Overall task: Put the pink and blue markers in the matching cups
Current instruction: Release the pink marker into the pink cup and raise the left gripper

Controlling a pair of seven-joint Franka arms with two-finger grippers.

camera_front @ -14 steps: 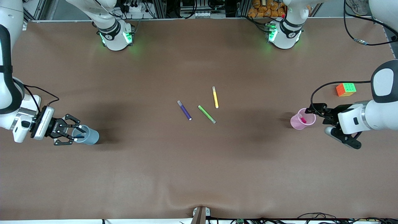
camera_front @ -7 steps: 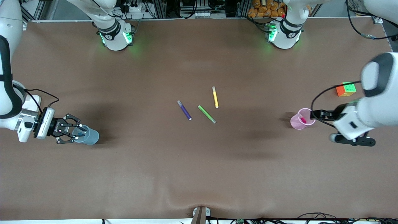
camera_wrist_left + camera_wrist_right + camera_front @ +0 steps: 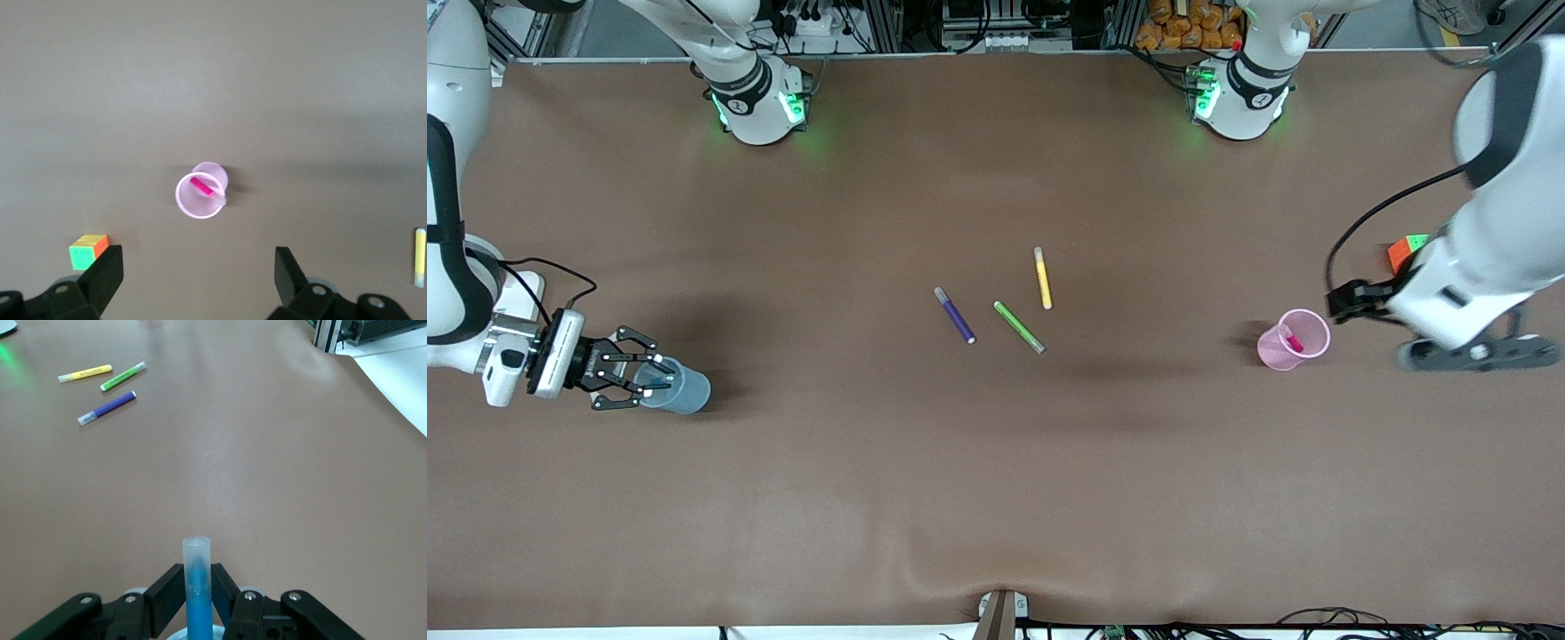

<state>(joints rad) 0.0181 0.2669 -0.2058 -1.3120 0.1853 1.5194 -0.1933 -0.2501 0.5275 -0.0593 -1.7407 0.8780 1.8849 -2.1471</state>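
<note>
**Pink marker in its cup, blue marker gripped over its own**

The right hand [image 3: 654, 380] clenches the blue marker [image 3: 197, 587] upright over the blue cup [image 3: 680, 389]. The left hand [image 3: 199, 280], fingers spread and empty, hangs above the bench [image 3: 996, 462], the pink cup [image 3: 1291, 340] below it holding the pink marker [image 3: 1291, 340].

Marker [image 3: 1291, 340] in cup [image 3: 1279, 354]

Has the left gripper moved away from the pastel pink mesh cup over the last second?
Yes. The left gripper, open, has drawn up and away from the pastel pink mesh cup, toward its table end.
</note>
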